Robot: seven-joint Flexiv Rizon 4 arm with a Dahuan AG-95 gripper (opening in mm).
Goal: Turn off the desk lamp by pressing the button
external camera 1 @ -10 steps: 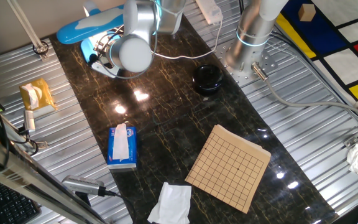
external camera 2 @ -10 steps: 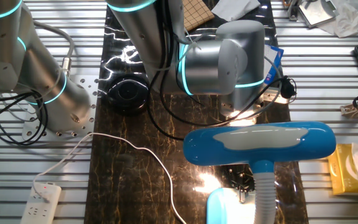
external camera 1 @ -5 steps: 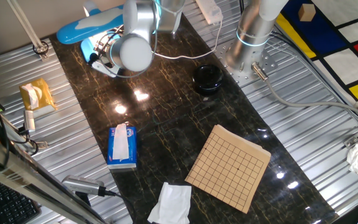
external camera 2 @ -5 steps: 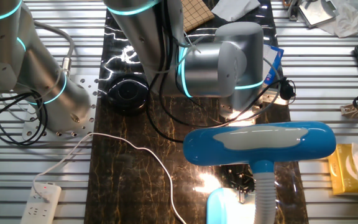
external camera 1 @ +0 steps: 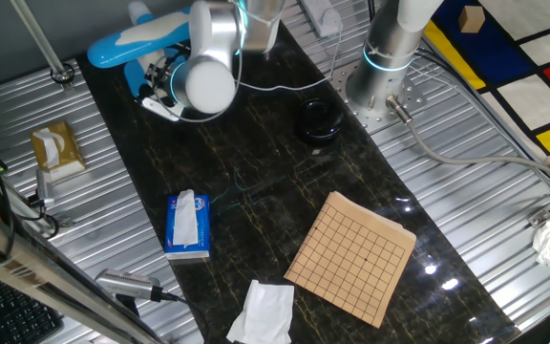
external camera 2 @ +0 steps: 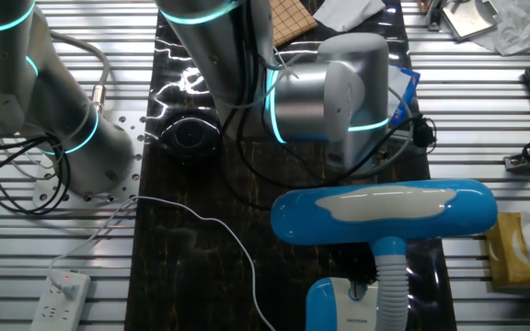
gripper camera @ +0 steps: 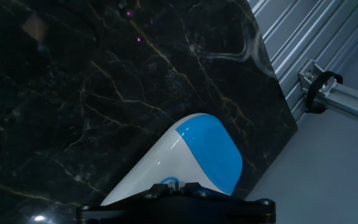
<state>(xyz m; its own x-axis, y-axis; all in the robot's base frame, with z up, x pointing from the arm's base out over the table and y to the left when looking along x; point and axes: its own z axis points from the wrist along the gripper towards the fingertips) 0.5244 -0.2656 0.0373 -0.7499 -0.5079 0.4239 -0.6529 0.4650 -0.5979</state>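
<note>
The light blue desk lamp stands at the far end of the dark marble table; its long oval head (external camera 1: 137, 40) with the white strip (external camera 2: 385, 213) sits above its base (external camera 2: 339, 303). The lamp gives no light and the table under it is dark. In the hand view the white and blue base (gripper camera: 191, 155) fills the lower middle, with a blue ringed button (gripper camera: 171, 182) right at my fingertips. My gripper (gripper camera: 174, 185) is down on the base at that button, fingers shut together. In the fixed view it (external camera 1: 153, 84) lies under the lamp head, mostly hidden.
A black round object (external camera 1: 319, 118) sits beside the arm's base. A blue-and-white tissue box (external camera 1: 187, 224), a wooden grid board (external camera 1: 351, 256) and white paper (external camera 1: 261, 311) lie nearer. The lamp's white cord (external camera 2: 201, 221) runs to a power strip (external camera 2: 63, 292).
The bright light patches on the table under the lamp have gone out; the lamp is now dark. The hand has stayed at the lamp base.
</note>
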